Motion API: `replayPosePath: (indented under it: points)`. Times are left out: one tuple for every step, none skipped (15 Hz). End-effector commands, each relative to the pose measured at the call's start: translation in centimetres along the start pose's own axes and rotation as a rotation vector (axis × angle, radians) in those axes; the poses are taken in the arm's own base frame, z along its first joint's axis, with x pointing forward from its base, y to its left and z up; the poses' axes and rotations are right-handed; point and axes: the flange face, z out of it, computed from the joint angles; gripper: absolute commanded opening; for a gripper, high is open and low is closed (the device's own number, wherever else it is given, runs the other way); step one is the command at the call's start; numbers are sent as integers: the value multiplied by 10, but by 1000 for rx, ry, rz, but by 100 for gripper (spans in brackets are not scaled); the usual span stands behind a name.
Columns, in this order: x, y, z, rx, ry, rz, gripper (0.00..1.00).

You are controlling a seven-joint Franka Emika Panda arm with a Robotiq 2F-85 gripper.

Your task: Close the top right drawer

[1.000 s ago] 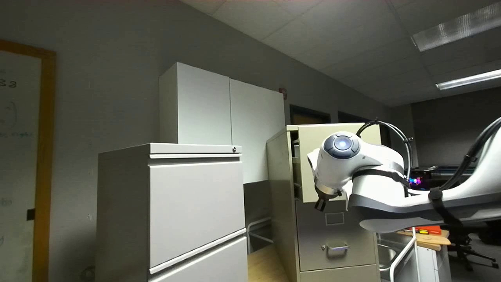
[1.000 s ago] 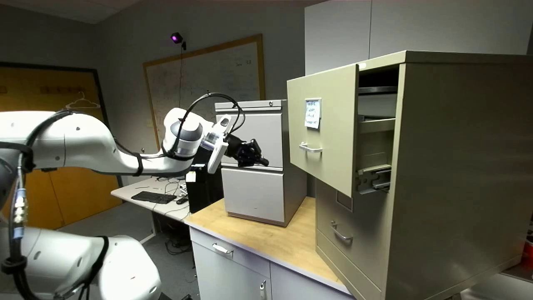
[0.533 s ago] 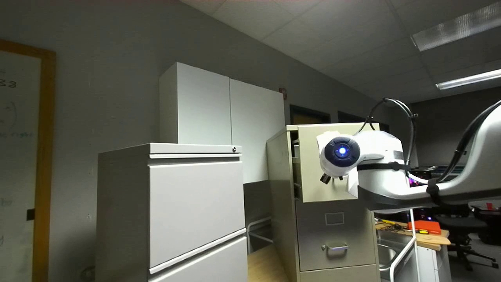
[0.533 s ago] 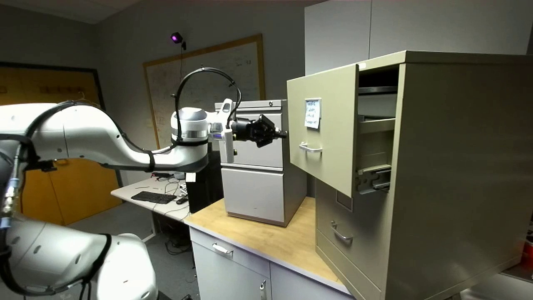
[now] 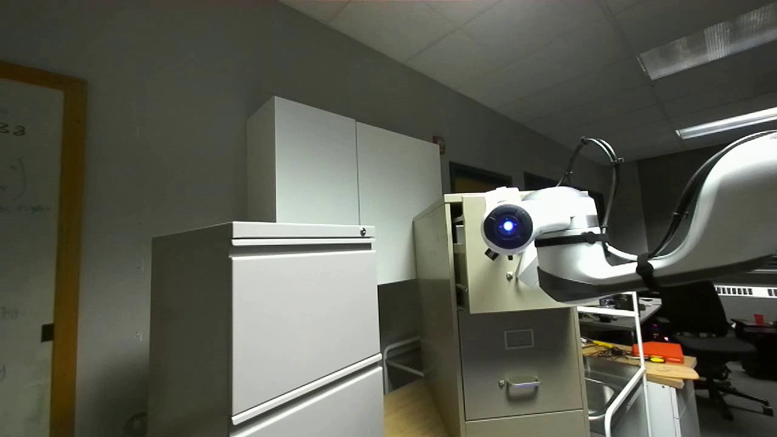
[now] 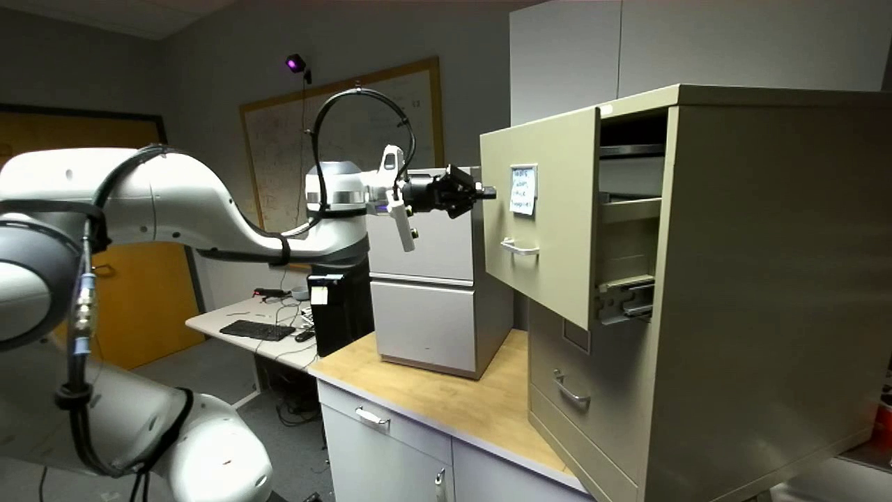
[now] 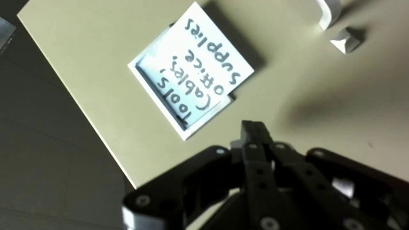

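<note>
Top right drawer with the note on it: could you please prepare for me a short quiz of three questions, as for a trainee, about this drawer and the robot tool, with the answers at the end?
1. How does the top right drawer stand?
A) Fully shut
B) Open
C) Taken out completely

2. Fill in the last word: the note on the drawer's front reads "Tools, Cables, office ____".

3. True or false: in the wrist view, the tool is shut and clear of the handle.

Key: 1. B; 2. Supplies; 3. True.
</note>
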Motion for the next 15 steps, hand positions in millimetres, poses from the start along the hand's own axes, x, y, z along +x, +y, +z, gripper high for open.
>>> replayPosePath:
  points:
    - [21, -3, 27, 40, -1, 35, 0]
    - [24, -6, 35, 55, -4, 38, 0]
    - [26, -6, 38, 62, -7, 44, 0]
    - [27, -7, 41, 76, -7, 50, 0]
    - [29, -9, 44, 90, -9, 58, 0]
    - [31, -8, 46, 99, -10, 69, 0]
    - [33, -8, 49, 108, -14, 79, 0]
    - [35, -8, 53, 119, -19, 85, 0]
    - [36, -8, 58, 129, -26, 92, 0]
    - [37, -7, 64, 137, -33, 101, 0]
    - [39, -6, 69, 149, -39, 111, 0]
    - [41, -4, 75, 164, -45, 122, 0]
    - [43, -3, 82, 184, -51, 136, 0]
    - [44, -3, 88, 198, -54, 148, 0]
    - [46, -3, 95, 213, -62, 158, 0]
